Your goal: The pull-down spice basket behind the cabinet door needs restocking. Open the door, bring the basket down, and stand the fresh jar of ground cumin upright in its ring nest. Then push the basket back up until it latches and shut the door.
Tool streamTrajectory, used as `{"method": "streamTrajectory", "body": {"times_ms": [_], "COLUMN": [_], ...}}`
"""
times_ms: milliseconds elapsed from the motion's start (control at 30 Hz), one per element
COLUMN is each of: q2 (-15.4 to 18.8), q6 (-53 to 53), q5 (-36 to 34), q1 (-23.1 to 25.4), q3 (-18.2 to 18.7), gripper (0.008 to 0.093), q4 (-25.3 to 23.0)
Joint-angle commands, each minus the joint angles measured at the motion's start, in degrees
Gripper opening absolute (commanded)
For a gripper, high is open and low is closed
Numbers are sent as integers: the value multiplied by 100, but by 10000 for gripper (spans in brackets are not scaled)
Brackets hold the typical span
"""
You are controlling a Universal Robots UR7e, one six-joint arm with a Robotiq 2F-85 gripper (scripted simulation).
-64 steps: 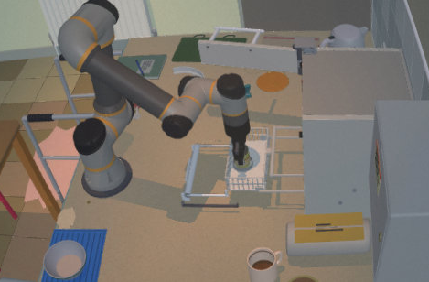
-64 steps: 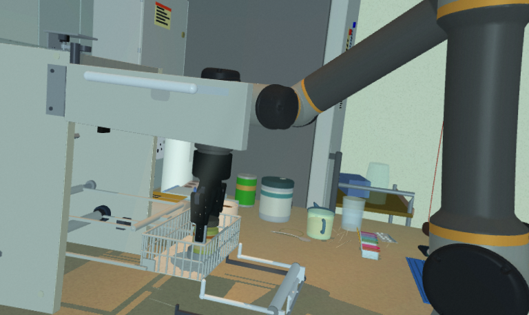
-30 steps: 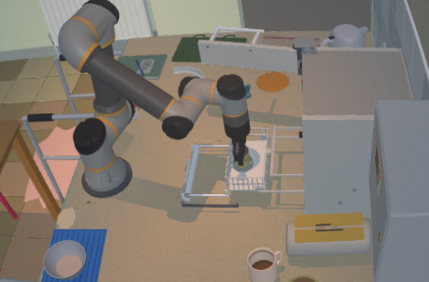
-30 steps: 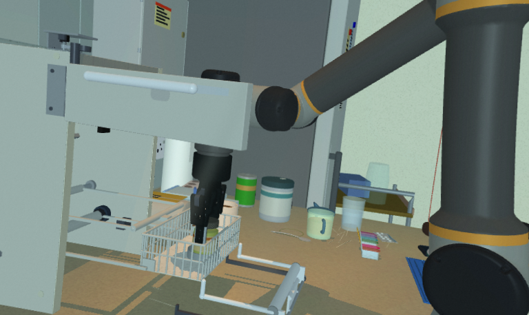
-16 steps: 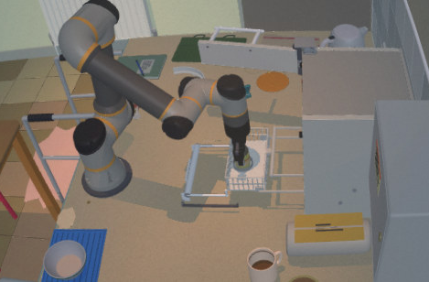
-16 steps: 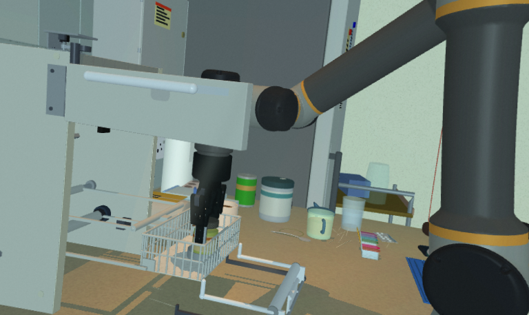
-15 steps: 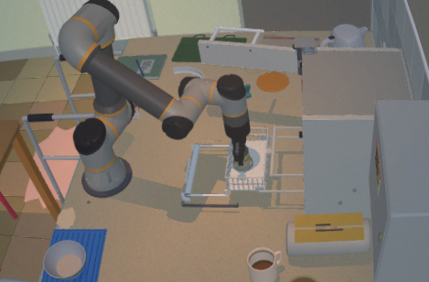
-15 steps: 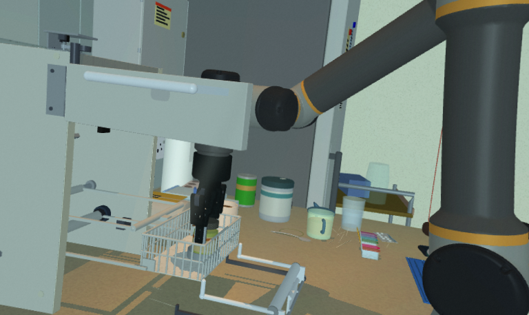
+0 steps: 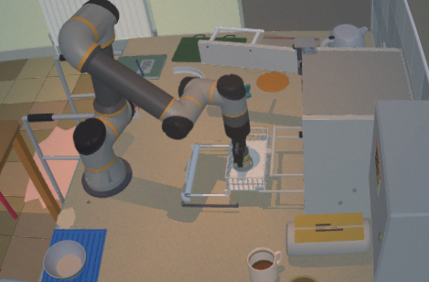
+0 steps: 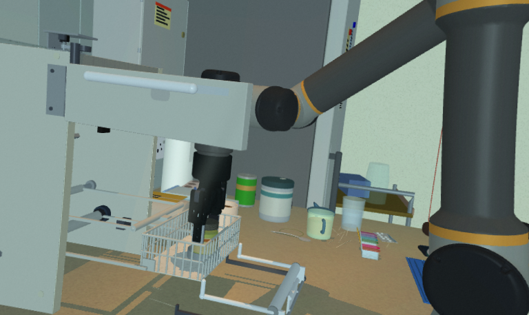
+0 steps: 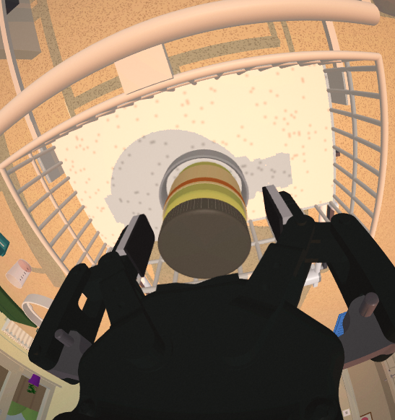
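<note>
The cumin jar (image 11: 204, 219), yellow-green with an orange band and a dark brown lid, stands upright in the grey ring nest (image 11: 203, 172) on the floor of the white wire basket (image 9: 247, 160). The basket hangs lowered in front of the cabinet (image 9: 336, 165), on its pull-down arms. The cabinet door (image 10: 156, 105) is swung open above it. The jar (image 10: 208, 235) is partly hidden by the fingers in the second side camera. My gripper (image 11: 206, 225) points straight down around the jar's top, open and holding nothing.
The basket's pull handle (image 10: 286, 290) juts out over the counter in front. A green canister (image 10: 245, 189), a white canister (image 10: 276, 198), a mug (image 10: 320, 223) and a tumbler stand beyond. A coffee cup (image 9: 262, 264) and toaster (image 9: 328, 233) sit near the counter's front edge.
</note>
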Motion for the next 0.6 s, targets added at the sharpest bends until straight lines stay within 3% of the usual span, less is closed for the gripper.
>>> {"method": "streamTrajectory", "body": {"times_ms": [0, 567], "q2": [-3, -45], "q6": [0, 0], "q5": [0, 0], "q1": [0, 0], "q3": [-2, -40], "gripper": [830, 830], "q4": [-2, 77]}}
